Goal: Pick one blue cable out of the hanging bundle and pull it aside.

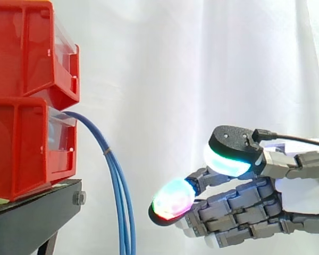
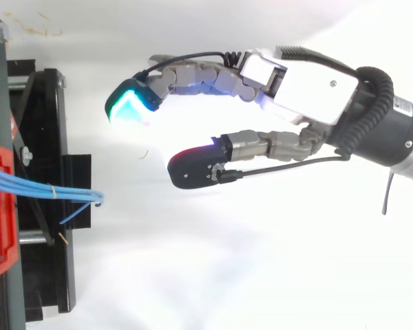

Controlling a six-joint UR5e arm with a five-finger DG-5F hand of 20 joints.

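Blue cable bundle [image 1: 122, 196] hangs untouched from the lower red bin [image 1: 21, 154], strands all together. The hand [image 2: 310, 89] hovers nearby, fingers spread wide and empty; picking and pulling aside remain.

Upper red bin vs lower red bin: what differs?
The upper red bin is stacked on the lower red bin, while the lower one rests on the black stand. The blue cable bundle comes out at the lower bin's front and hangs down; nothing hangs from the upper bin. Shared: both are red, with clear front panels facing the hand.
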